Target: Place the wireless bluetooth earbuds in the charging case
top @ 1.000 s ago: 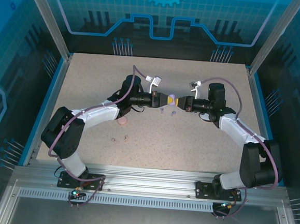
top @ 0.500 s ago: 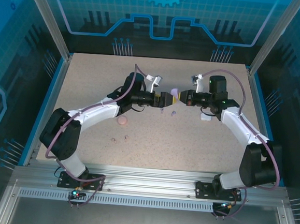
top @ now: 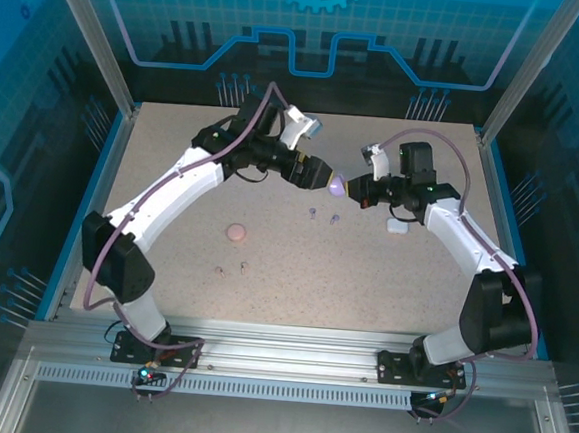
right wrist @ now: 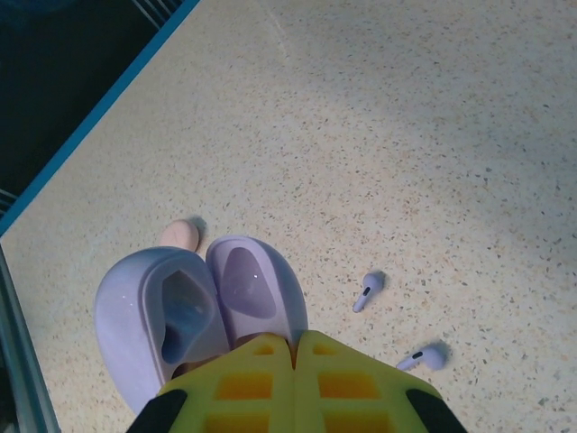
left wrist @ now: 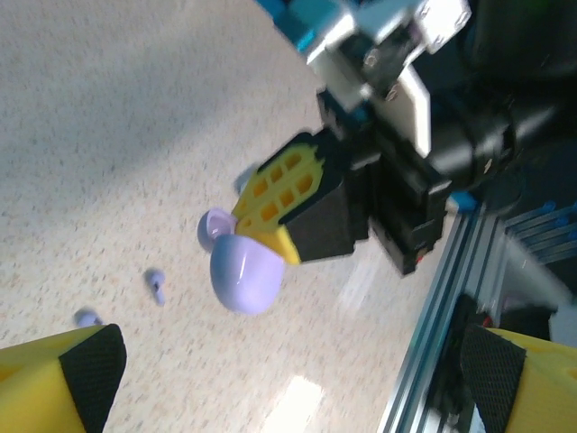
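Gaping purple case (right wrist: 153,316) in right pincer (right wrist: 293,356); earbuds (right wrist: 368,290) on table (right wrist: 406,135).

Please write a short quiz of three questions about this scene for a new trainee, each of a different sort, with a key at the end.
1. True or false: the right gripper is shut on the open purple case.
2. Choose one: where do the two purple earbuds lie? A inside the case; B loose on the table; C on an arm.
3. Fill in the missing word: the jaws of the left gripper are ____ and hold nothing.

Key: 1 true; 2 B; 3 open.
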`<action>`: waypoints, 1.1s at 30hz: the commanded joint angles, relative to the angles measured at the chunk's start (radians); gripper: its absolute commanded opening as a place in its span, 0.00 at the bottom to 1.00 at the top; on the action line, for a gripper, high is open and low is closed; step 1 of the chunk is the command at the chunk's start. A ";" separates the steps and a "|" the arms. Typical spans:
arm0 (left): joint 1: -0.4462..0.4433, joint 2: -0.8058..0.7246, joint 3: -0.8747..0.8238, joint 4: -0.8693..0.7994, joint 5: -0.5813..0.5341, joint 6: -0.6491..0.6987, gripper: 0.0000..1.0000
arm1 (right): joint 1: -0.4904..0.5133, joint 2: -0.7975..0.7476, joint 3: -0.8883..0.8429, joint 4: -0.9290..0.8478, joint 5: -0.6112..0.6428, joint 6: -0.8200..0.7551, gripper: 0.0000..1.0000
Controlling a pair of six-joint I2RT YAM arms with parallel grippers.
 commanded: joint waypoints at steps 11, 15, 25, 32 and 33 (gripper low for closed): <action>0.028 0.239 0.258 -0.446 0.228 0.258 0.79 | 0.096 0.010 0.085 -0.161 -0.041 -0.182 0.00; 0.030 0.265 0.271 -0.463 0.269 0.278 0.68 | 0.101 0.010 0.084 -0.164 -0.038 -0.181 0.00; 0.045 0.283 0.250 -0.440 0.347 0.277 0.61 | 0.099 -0.008 0.083 -0.153 -0.035 -0.173 0.00; 0.046 0.292 0.212 -0.428 0.357 0.277 0.58 | 0.087 -0.024 0.075 -0.132 -0.059 -0.155 0.00; 0.047 0.294 0.209 -0.426 0.358 0.278 0.57 | 0.086 -0.025 0.075 -0.131 -0.061 -0.155 0.00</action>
